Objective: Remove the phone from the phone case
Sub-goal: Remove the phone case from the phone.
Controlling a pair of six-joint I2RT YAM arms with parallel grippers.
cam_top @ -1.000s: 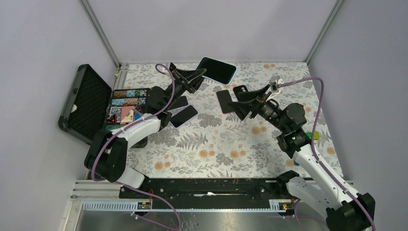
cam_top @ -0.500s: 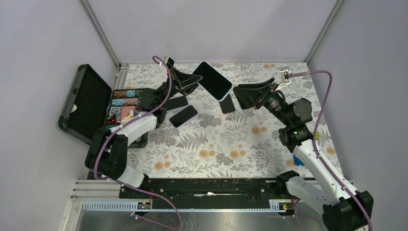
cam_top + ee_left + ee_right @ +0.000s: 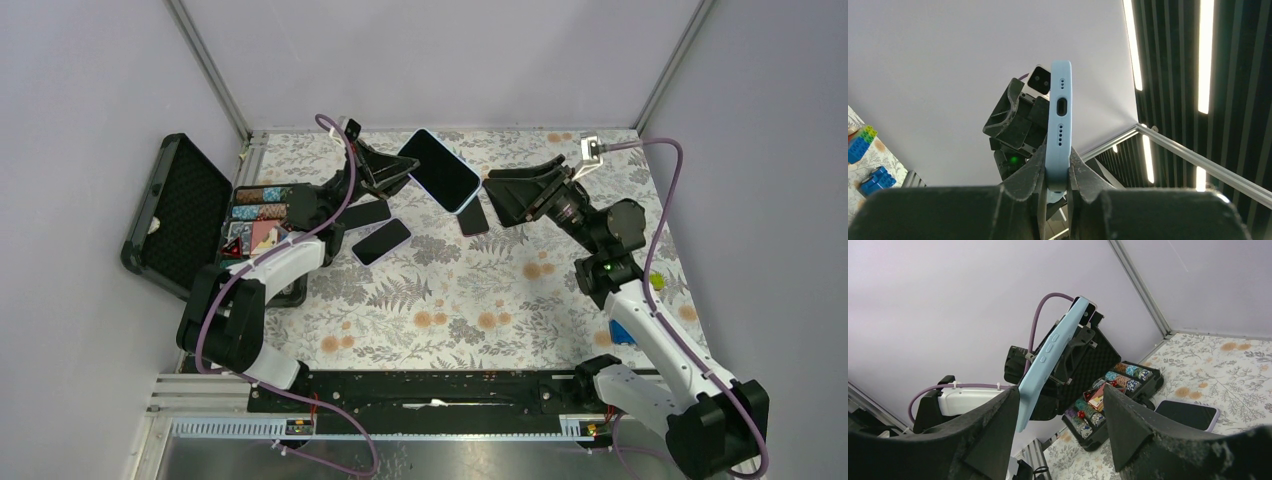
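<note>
1. The left fingers (image 3: 1034,170) are pressed onto the bottom end of the pale blue case (image 3: 1059,115). They pinch it front and back, just below the charging port.
2. The right fingers (image 3: 993,425) are spread wide. The buttoned side of the case runs up between them, close against one finger, but I cannot tell whether it touches.
3. The phone (image 3: 438,168) sits inside the case. It is held tilted in the air over the far part of the table (image 3: 450,300), between the two arms, with its dark screen facing the overhead camera.
4. Done so far, as I judge it: the cased phone is off the table and offered to the other arm.
5. The separation itself is all left to do. No corner of the case looks peeled away, and the phone fills it edge to edge.
6. Next, probably, the right fingers must close on the free end, then the case is pried off.
7. Several spare phones (image 3: 381,241) lie flat on the table nearby. An open box of chips (image 3: 262,215) stands at the left edge.
</note>
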